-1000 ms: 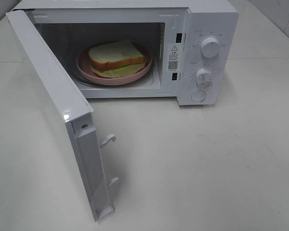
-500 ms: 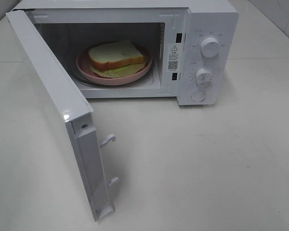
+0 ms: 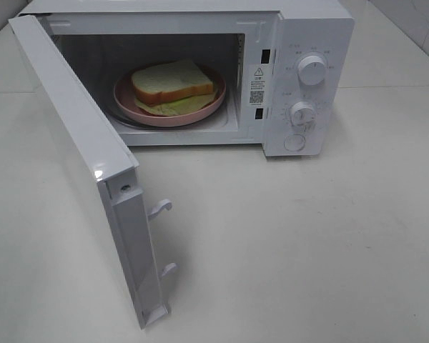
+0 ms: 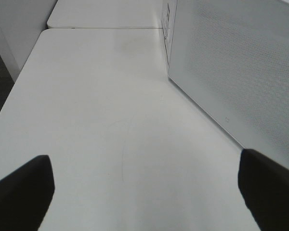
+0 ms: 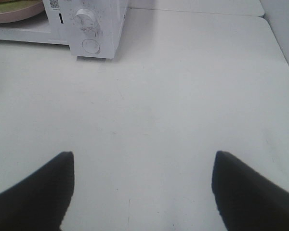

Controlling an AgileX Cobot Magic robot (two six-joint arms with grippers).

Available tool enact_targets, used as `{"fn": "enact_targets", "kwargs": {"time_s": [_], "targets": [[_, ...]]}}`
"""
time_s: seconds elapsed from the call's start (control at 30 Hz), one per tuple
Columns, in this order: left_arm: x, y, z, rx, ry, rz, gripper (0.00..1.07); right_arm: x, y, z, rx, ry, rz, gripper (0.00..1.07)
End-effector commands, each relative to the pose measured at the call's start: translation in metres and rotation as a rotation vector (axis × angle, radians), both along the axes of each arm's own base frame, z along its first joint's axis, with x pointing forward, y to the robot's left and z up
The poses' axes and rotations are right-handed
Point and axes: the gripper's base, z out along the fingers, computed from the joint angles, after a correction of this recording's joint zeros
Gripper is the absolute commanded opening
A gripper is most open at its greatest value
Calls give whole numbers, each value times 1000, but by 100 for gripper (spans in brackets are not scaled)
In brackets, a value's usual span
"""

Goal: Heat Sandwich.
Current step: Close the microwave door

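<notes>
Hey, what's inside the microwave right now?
A pink plate sits inside the open microwave, with the sandwich on it. A pale green layer pokes out under the bread; the rest of the filling is covered, and the plate hides most of the floor beneath.

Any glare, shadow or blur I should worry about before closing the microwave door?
Exterior high view: soft, even light; the sandwich on the pink plate reads clearly though the microwave cavity is shaded; one small glare spot on the open door. Left wrist view: left gripper shows only dark, blurred tips. Right wrist view: right gripper equally blurred, table evenly lit.
</notes>
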Motion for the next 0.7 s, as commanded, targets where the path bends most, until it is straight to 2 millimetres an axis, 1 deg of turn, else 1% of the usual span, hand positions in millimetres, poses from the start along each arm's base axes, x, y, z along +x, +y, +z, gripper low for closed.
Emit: {"fn": "enact_targets", "kwargs": {"time_s": [0.03, 0.7], "targets": [[-3, 0, 0, -3, -28, -1, 98, -3, 0, 0, -12, -31, -3, 76], [-3, 0, 0, -3, -28, -1, 98, -3, 0, 0, -12, -31, -3, 76]]}}
